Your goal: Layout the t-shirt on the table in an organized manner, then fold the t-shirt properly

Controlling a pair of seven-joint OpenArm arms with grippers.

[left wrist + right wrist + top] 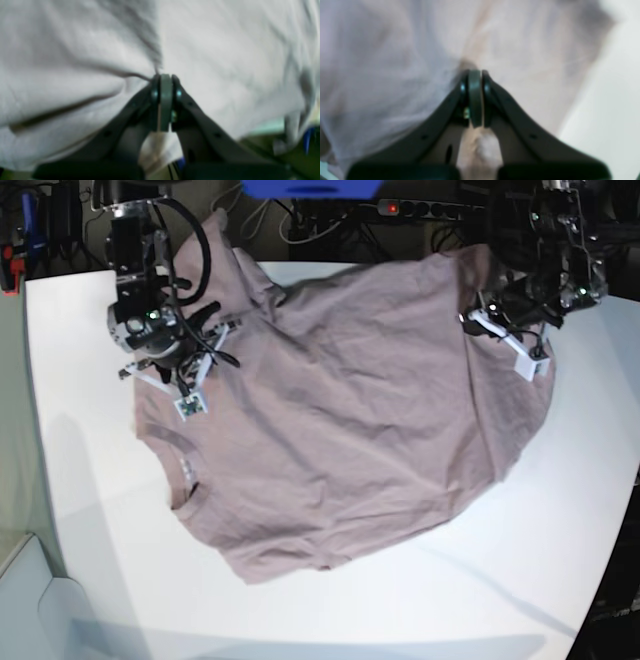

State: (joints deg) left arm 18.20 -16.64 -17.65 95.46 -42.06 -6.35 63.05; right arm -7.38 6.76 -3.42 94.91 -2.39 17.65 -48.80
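The dusty mauve t-shirt (340, 410) lies spread and wrinkled across the white table (90, 510), its collar (178, 470) toward the left. My right gripper (212, 332) is shut on the shirt's upper left part, with cloth bunched at the tips (475, 72). My left gripper (482, 308) is shut on the shirt's upper right edge, pinching a fold (162, 77). In both wrist views the t-shirt (75, 62) (395, 50) is blurred and fills most of the frame. The held corners are raised a little off the table.
Behind the table's far edge are dark cables, a power strip (420, 208) and a blue object (310, 188). The table's edge curves down the right side (615, 550). A pale panel (30, 600) stands at the lower left corner.
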